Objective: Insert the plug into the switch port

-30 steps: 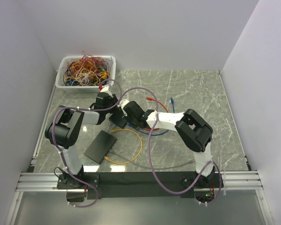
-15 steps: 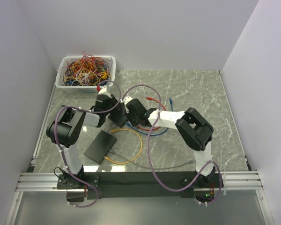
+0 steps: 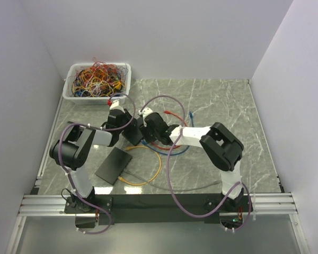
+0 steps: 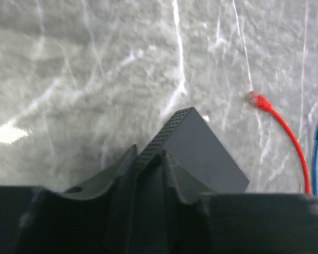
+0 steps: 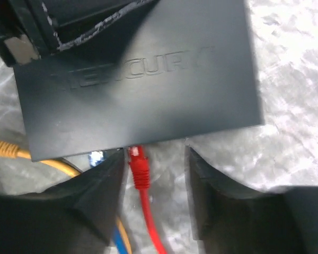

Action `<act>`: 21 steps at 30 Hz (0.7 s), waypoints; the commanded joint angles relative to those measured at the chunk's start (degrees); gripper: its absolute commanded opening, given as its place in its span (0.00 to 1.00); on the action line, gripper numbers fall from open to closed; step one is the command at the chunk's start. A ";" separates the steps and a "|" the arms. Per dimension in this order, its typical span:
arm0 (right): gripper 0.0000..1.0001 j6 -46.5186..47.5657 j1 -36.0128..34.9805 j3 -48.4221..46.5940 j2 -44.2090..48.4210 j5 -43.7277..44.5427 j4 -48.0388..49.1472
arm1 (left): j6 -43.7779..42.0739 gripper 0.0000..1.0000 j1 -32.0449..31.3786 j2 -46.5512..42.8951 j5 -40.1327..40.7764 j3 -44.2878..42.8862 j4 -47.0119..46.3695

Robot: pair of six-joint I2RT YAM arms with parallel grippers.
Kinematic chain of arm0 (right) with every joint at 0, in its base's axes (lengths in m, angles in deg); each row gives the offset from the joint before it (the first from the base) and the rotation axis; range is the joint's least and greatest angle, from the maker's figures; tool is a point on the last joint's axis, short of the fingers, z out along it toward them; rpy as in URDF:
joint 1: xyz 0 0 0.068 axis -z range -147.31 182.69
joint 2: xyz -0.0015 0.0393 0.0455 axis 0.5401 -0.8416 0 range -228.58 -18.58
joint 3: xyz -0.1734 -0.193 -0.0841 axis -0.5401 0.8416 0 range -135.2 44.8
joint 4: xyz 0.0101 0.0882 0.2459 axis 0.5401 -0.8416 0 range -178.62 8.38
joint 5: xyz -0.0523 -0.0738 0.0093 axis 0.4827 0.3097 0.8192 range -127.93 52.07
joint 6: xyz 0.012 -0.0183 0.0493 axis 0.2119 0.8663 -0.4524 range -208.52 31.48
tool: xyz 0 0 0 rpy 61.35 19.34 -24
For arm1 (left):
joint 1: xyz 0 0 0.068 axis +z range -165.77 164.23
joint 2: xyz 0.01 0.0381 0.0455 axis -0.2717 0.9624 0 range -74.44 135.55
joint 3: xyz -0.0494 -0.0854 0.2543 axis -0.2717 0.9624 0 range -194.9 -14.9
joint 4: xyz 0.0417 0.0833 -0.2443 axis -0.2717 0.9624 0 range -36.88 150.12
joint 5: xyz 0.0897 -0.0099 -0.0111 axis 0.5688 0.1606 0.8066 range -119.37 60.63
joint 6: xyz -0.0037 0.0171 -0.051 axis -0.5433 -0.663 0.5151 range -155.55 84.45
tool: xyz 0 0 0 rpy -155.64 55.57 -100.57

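On the marble tabletop (image 3: 217,106), the left gripper (image 4: 148,159) clamped the switch (image 4: 201,153); the right gripper (image 5: 153,161) stood open, the red plug (image 5: 139,168) between its fingers (image 5: 69,201) against the switch.

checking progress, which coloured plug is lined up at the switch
The red plug flanked by the right gripper, its tip at the Mercury switch edge; the yellow plug sits aside.

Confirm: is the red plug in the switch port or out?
Cannot tell if seated: the red plug tip meets the switch edge, body mostly exposed between the right fingers; port itself hidden.
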 commanded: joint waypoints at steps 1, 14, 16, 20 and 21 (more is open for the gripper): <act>0.65 -0.97 0.39 -0.04 9.80 2.68 22.21 | 2.66 0.32 -5.68 -1.66 -9.52 3.27 21.19; 0.69 -1.58 0.31 9.63 22.30 6.63 14.30 | 2.13 0.82 -2.78 -12.74 -0.45 -2.01 32.44; 0.69 -3.33 0.22 11.21 24.05 7.42 13.06 | 2.30 0.84 -2.17 -15.81 2.71 -2.10 33.41; 0.69 -6.77 0.22 13.76 27.14 4.80 12.53 | 2.48 0.89 -1.37 -23.90 5.43 0.53 33.85; 0.69 -7.12 -0.04 14.21 28.19 4.61 12.44 | 2.39 0.89 -1.37 -25.83 6.22 1.58 34.20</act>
